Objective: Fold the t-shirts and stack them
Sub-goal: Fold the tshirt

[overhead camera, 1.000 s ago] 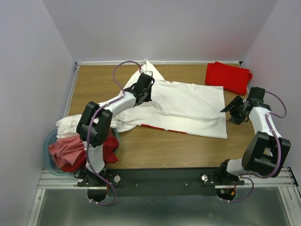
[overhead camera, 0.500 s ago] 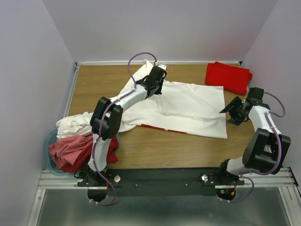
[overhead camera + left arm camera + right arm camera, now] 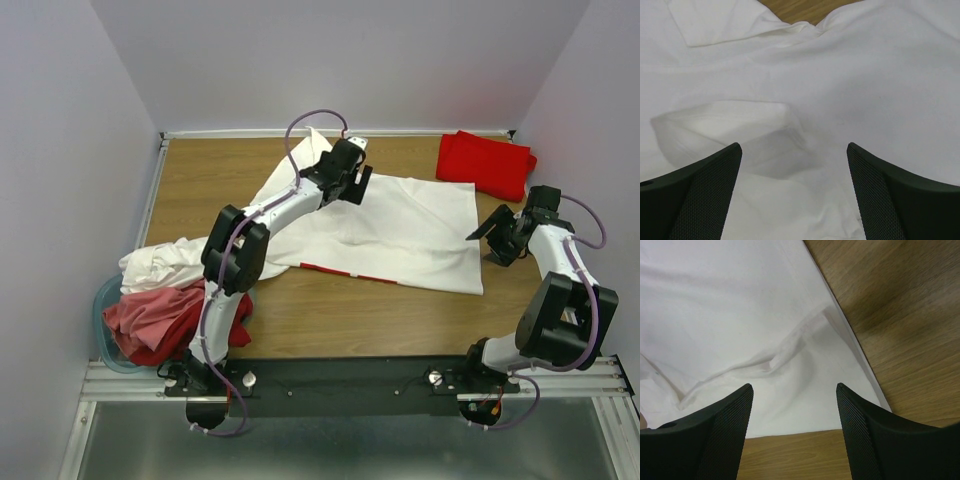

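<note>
Your left gripper (image 3: 350, 177) has slid right across the white shirt (image 3: 400, 225) and let go, jaws wide above it, so smoothing looks done; heap (image 3: 160, 300) waits near left; right gripper (image 3: 497, 238) hangs spread and empty at the white shirt's right edge; red shirt (image 3: 485, 163) lies folded far right.

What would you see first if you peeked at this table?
The big white shirt spread out across the middle of the table, with the left gripper hovering open right above it. Then the bright red shirt folded in the far right corner. Last, the messy heap of shirts spilling from the tub at the near left.
</note>
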You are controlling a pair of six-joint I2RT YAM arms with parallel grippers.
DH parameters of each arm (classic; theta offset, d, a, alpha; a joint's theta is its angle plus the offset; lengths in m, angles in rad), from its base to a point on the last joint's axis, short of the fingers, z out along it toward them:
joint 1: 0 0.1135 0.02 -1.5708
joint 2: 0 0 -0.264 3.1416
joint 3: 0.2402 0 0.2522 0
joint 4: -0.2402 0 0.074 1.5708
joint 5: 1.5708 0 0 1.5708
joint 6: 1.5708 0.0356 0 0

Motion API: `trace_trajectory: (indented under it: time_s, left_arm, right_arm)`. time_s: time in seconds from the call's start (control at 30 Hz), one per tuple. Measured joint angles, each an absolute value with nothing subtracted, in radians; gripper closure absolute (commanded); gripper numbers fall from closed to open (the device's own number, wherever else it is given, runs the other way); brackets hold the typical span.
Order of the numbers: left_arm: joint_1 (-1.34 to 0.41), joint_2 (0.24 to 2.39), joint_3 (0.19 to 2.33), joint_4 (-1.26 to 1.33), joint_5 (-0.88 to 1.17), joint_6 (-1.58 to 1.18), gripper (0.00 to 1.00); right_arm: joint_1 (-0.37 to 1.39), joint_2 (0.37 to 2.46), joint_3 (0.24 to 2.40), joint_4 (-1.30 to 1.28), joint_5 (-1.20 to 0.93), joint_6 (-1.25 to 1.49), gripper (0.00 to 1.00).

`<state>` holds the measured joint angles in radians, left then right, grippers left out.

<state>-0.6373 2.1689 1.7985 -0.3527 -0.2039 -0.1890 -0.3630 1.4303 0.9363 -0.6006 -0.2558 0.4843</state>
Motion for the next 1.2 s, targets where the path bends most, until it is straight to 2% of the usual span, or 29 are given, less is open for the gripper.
trace_trajectory:
  time_s: [0.13,0.43,0.6,0.77,1.2]
  left_arm:
    - [-0.637,2.107,1.742,-0.344,-0.216,-0.207,0.05]
    - [-0.625,1.798,1.357,-0.266,-0.222,-0.263,0.05]
    - [-0.592,1.757,1.24,-0.221,-0.18,-0.29,0.06]
    - [-0.552,1.841,1.277,-0.187,-0.126,-0.289,0.06]
    - [-0.542,2.106,1.564,-0.142,-0.027,-0.242,0.06]
  right_arm:
    - [-0.363,1.424,0.934,-0.601,-0.255,0.477,0.25]
    - [-0.363,1.371,0.879,-0.607,-0.255,0.456,0.25]
    - [-0.361,1.352,0.842,-0.617,-0.253,0.443,0.25]
    - [-0.361,1.351,0.822,-0.627,-0.253,0.438,0.25]
    - [-0.361,1.343,0.822,-0.633,-0.251,0.432,0.25]
